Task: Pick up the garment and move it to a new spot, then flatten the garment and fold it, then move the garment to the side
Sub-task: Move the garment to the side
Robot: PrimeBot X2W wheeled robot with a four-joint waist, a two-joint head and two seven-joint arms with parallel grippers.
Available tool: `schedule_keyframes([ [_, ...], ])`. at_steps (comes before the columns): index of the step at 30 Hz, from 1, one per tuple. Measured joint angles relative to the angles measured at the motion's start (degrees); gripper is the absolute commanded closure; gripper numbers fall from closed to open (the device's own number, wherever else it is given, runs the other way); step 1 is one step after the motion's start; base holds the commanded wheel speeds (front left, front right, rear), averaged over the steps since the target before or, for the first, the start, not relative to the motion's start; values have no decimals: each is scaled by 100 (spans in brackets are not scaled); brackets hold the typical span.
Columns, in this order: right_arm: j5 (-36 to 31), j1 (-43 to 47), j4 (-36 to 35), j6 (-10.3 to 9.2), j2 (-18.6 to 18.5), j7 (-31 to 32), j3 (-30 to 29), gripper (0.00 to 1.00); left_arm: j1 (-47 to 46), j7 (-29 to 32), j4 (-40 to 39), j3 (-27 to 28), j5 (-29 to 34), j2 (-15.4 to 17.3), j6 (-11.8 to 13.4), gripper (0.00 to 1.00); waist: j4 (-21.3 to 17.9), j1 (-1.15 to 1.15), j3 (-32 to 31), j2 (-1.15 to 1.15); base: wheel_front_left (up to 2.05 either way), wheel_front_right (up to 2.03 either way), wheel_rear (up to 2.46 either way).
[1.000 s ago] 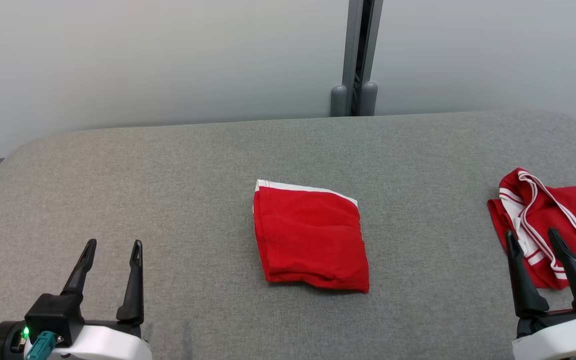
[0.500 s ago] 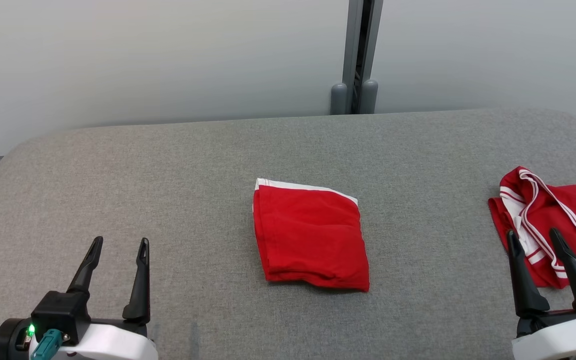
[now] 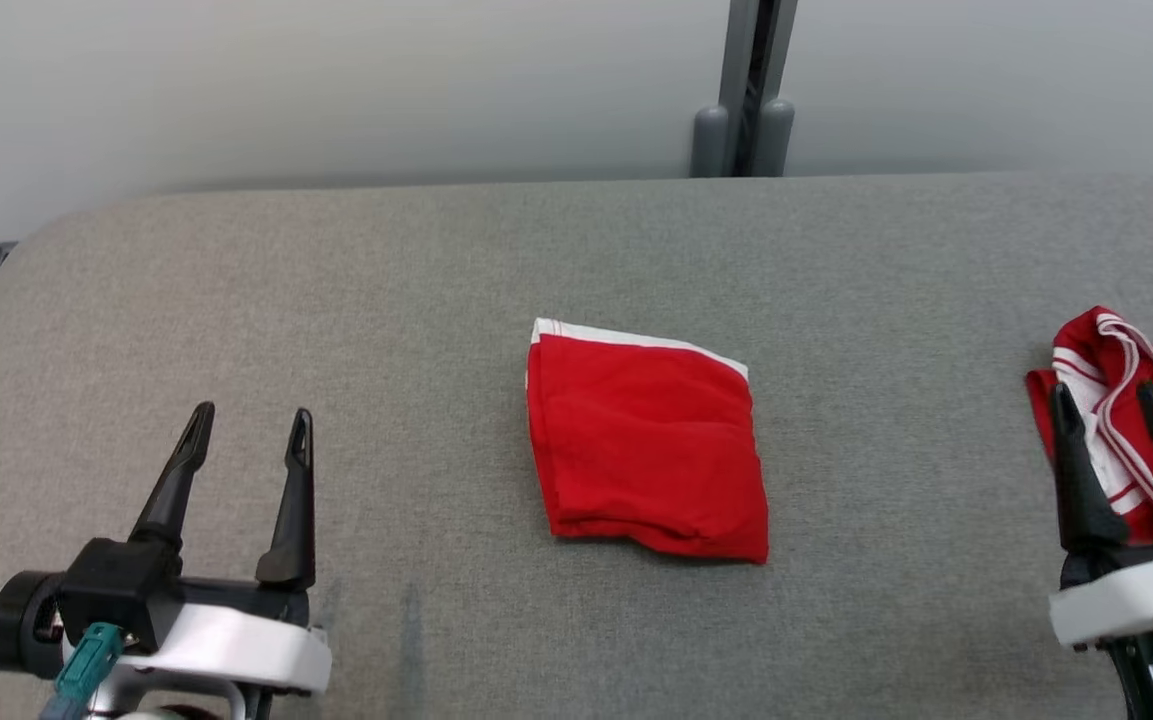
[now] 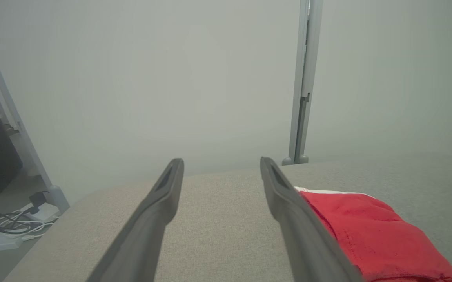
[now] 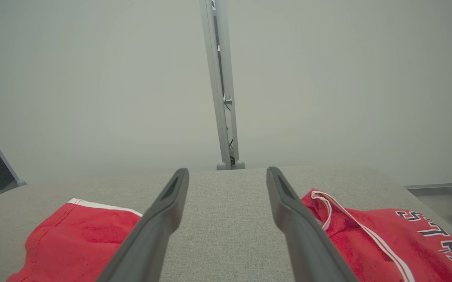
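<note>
The folded red garment (image 3: 648,445) lies mid-table on the grey table (image 3: 436,260). At seven o'clock the left gripper (image 3: 253,412) hovers, fingers spread and empty. At four o'clock the right gripper (image 3: 1107,390) does likewise (a striped red jersey (image 3: 1096,350) lies at three).

Your head view has tilted down and turned left; the left gripper (image 3: 253,412) has crept farther out over the table (image 3: 436,260).

Grey woven-fabric counter (image 3: 236,300), rounded far corners. Lying on it: folded red cloth garment (image 3: 646,445) with white edge band, centre; crumpled red jersey (image 3: 1101,345) with white stripes and dark lettering, right edge, well apart
</note>
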Motion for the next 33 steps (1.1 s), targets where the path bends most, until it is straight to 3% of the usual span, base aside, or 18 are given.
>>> schedule_keyframes([
  [1, 26, -144, 91, 0, -29, 8, 23, 0, -73, -25, 0, -8, 0, -20, -18, 0, 47, 0, 75, 0, 0, 0, 0],
  [2, 110, -896, 894, 0, -310, 111, 531, 0, -511, -280, 92, -113, 0, -207, -147, 0, 424, 0, 548, 0, 0, 0, 0],
  [3, 116, -989, 1063, 0, -343, 116, 634, 0, -569, -325, 145, -136, 0, -247, -164, 0, 503, 0, 619, 0, 0, 0, 0],
  [4, 354, -1429, 2084, 0, -240, 60, 1287, 0, -792, -615, 583, -222, -45, -470, -298, 0, 958, 0, 1095, 0, 0, 0, 0],
  [12, 679, -1764, 2815, 0, -289, 520, 1842, 0, -987, -803, 968, -241, -53, -581, -437, 0, 1142, 0, 1315, 0, 0, 0, 0],
  [13, 703, -1795, 2815, 0, -310, 522, 1872, 13, -1009, -809, 990, -240, -53, -581, -445, 0, 1129, 0, 1311, 0, 0, 0, 0],
  [14, 761, -1802, 2819, 0, -323, 548, 1906, 51, -1031, -810, 1021, -242, -53, -582, -453, 0, 1114, 0, 1305, 0, 0, 0, 0],
  [15, 769, -1808, 2813, 0, -357, 573, 1972, 67, -1046, -817, 1039, -240, -53, -583, -471, 0, 1099, 0, 1301, 0, 0, 0, 0],
  [16, 789, -1822, 2798, 0, -376, 568, 2005, 100, -1051, -834, 1061, -235, -55, -580, -478, 0, 1080, 0, 1295, 0, 0, 0, 0],
  [26, 632, -1891, 2278, 1, -620, 366, 2315, 100, -1068, -856, 1026, -215, -59, -474, -546, 0, 730, 0, 1230, 0, 0, 0, 0],
  [33, 280, -1382, 1556, 1, -868, -149, 2284, 100, -1056, -677, 684, -177, -112, -294, -570, 0, -93, 0, 1195, 0, 0, 0, 0],
])
